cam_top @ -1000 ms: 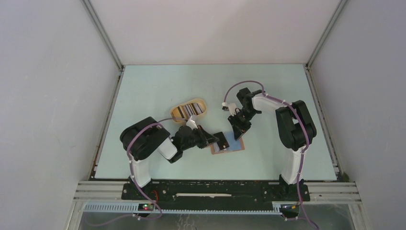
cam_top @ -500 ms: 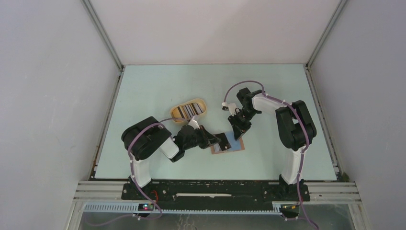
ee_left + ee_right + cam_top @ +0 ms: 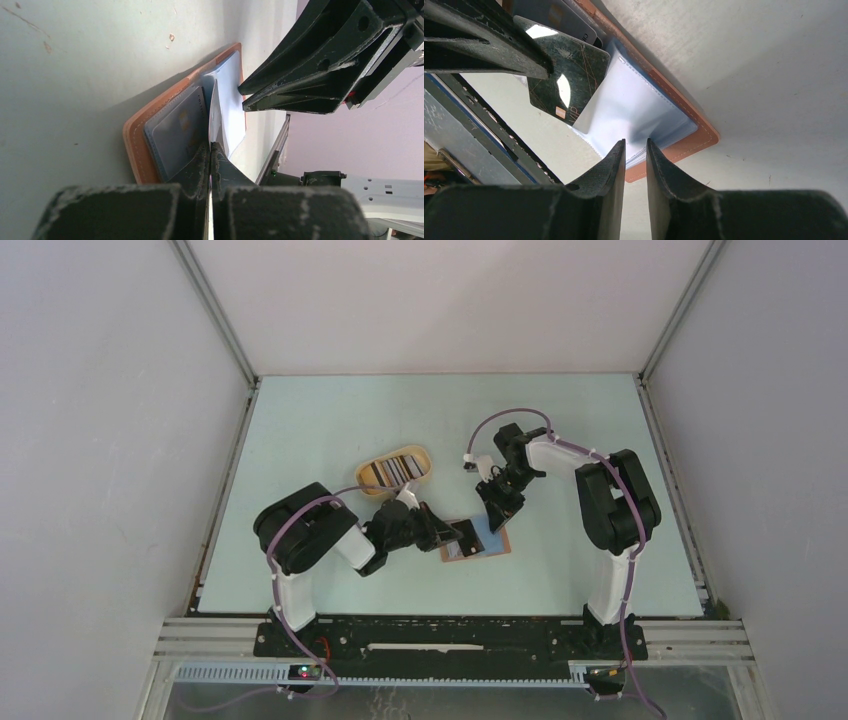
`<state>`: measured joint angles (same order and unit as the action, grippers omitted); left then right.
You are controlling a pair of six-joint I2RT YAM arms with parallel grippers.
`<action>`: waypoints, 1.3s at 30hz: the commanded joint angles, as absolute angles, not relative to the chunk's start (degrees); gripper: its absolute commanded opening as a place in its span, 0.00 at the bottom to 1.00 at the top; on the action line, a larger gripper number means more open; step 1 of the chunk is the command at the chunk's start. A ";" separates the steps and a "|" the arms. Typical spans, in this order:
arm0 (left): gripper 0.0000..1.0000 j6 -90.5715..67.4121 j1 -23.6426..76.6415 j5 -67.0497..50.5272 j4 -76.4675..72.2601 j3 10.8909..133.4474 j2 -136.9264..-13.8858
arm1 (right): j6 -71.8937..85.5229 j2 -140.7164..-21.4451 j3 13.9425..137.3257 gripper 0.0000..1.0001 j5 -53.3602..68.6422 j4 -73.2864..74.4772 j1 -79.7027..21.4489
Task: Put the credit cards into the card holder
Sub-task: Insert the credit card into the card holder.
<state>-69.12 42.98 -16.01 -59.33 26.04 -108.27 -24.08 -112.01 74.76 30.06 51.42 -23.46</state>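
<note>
From above, the flat reddish-brown leather card holder (image 3: 488,544) lies open on the pale green table (image 3: 330,420), near the oval tan tray (image 3: 395,469). The left gripper (image 3: 455,533) is at its left edge with a dark glossy card (image 3: 468,537), and the right gripper (image 3: 497,514) is at its far edge. The left wrist view shows the left fingers pressed together on that card, over a clear plastic sleeve (image 3: 231,100) raised off the holder. The right wrist view shows the right fingers almost together, over the sleeve's edge, with the card's corner at its opening.
</note>
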 commanded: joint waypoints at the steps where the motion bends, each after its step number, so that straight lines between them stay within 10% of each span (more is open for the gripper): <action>1: 0.01 -68.86 43.25 -17.85 -56.09 27.41 -108.15 | -24.15 -112.74 76.23 0.30 29.35 51.57 -24.25; 26: 0.06 -69.42 43.25 -20.16 -56.48 30.73 -111.35 | -24.09 -112.10 76.22 0.33 29.38 51.46 -24.54; 39: 0.27 -68.84 43.09 -20.59 -57.28 30.94 -111.63 | -26.43 -104.59 74.83 0.34 34.46 50.35 -23.97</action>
